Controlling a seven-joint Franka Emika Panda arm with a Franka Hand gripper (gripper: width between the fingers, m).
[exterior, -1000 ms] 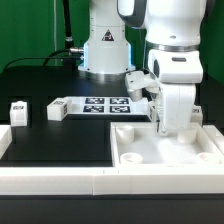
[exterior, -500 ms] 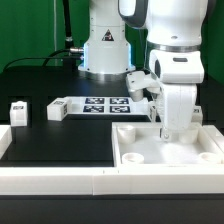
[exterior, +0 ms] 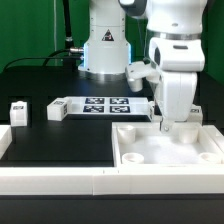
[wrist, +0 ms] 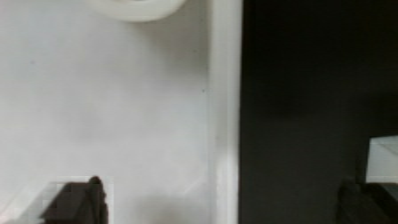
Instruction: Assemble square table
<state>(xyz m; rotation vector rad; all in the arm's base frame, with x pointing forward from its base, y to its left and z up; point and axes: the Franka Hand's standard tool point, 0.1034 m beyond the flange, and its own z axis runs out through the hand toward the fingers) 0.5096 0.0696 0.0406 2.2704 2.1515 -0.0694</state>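
The pincer (exterior: pixel 164 124) hung right at the back rim of the tabletop (exterior: pixel 135 152) -- pointing straight down; the tabletop itself lay flat on the dark surface (exterior: pixel 60 140), open side up, tucked against the border rail (exterior: pixel 50 180) in front of it; from the wrist view the fingers (wrist: pixel 75 200) stood wide apart, one over the tabletop's white floor (wrist: pixel 107 100), the other over the dark surface outside it, the rim running between them; nothing was clamped -- jaws spread and empty; a round boss (wrist: pixel 139 8) showed on the tabletop's floor in that same view; behind the tabletop, toward the exterior view's left, lay the marker board (exterior: pixel 105 104); the first leg (exterior: pixel 56 108) sat just beside the board's end farther from the tabletop; the second leg (exterior: pixel 17 110) stood farther out from the tabletop still, well apart from it; a white corner (wrist: pixel 381 160) showed outside the tabletop's rim in the wrist view, and I could not tell what it was.
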